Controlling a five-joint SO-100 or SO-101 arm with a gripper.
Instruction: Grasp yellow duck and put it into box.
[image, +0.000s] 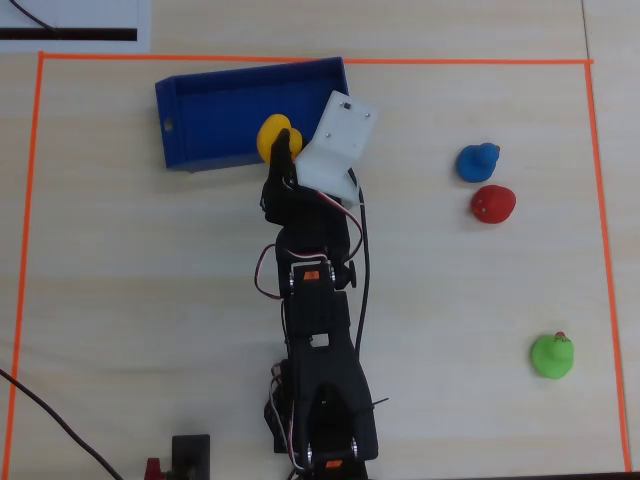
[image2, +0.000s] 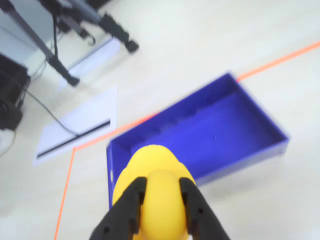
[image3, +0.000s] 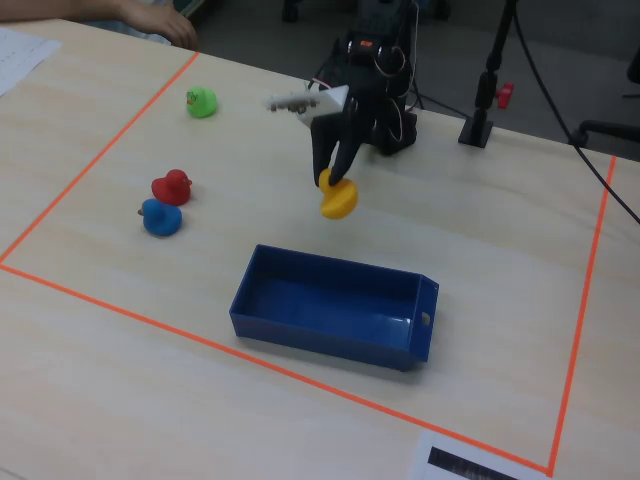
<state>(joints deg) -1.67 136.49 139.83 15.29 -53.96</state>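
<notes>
The yellow duck (image: 272, 135) (image2: 150, 200) (image3: 338, 198) hangs in the air, pinched between the black fingers of my gripper (image: 283, 150) (image2: 160, 187) (image3: 335, 178), which is shut on it. The box (image: 185, 105) (image2: 260, 147) (image3: 330, 335), a dark-blue low-walled tray, lies on the table. In the overhead view the duck overlaps the box's near wall on its right half. In the fixed view the duck floats well above the table, behind the box's far wall. The wrist view shows the box's inside ahead of the duck.
A blue duck (image: 478, 161) (image3: 160, 217) and a red duck (image: 492, 203) (image3: 172, 186) sit close together, and a green duck (image: 552, 355) (image3: 201, 101) sits apart. Orange tape (image: 300, 60) frames the work area. A tripod (image2: 60, 25) and white paper (image2: 80, 125) lie beyond the tape.
</notes>
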